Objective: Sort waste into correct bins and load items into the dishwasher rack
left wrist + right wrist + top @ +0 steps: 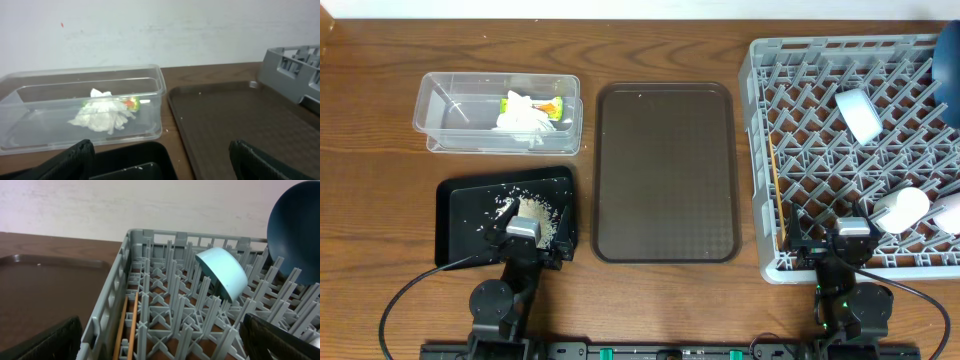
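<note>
**Waste in the bins, dishes in the rack**

At left we see the clear rectangular tub (pixel 435 100) with crumpled tissues (pixel 523 118) and the yellow-green wrapper (pixel 552 106). Nearer, the flat black tray (pixel 455 215) carries loose rice (pixel 535 210). The left gripper (pixel 160 162) over it is spread wide and holds nothing. Right of the smooth brown tray (pixel 666 172), the grey lattice rack (pixel 760 150) holds chopsticks (pixel 775 190) along its left wall, pointing near to far. It also holds a tilted bowl (pixel 858 114), cups (pixel 902 208) and the plate (pixel 948 60). The right gripper (pixel 160 340) is spread too.
</note>
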Motion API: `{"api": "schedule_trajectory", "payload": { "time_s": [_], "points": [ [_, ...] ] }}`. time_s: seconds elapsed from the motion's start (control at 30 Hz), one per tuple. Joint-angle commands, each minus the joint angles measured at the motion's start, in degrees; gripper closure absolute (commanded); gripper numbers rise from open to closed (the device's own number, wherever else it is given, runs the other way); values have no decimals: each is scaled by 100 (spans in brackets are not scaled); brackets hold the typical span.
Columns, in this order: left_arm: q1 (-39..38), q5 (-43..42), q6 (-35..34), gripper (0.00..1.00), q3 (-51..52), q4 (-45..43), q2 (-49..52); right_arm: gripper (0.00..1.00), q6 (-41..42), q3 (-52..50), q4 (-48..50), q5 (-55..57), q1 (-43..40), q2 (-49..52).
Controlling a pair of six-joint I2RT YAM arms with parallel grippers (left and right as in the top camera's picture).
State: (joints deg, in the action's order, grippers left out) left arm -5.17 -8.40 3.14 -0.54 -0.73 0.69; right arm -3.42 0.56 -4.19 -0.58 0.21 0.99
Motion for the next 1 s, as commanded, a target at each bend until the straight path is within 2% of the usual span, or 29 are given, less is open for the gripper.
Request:
{"api": "schedule_trajectory", "payload": {
  "time_s": [0.0, 0.1, 0.97],
  "points": [
    [39, 50, 260, 11, 31, 92, -59, 1, -50, -24, -4, 35, 61, -39],
    [39, 9, 219, 11, 31, 409, -59, 1, -50, -24, -4, 35, 61, -39],
    [39, 11, 221, 11, 31, 396, -46, 1, -50, -24, -4, 35, 61, -39]
  ]
}}
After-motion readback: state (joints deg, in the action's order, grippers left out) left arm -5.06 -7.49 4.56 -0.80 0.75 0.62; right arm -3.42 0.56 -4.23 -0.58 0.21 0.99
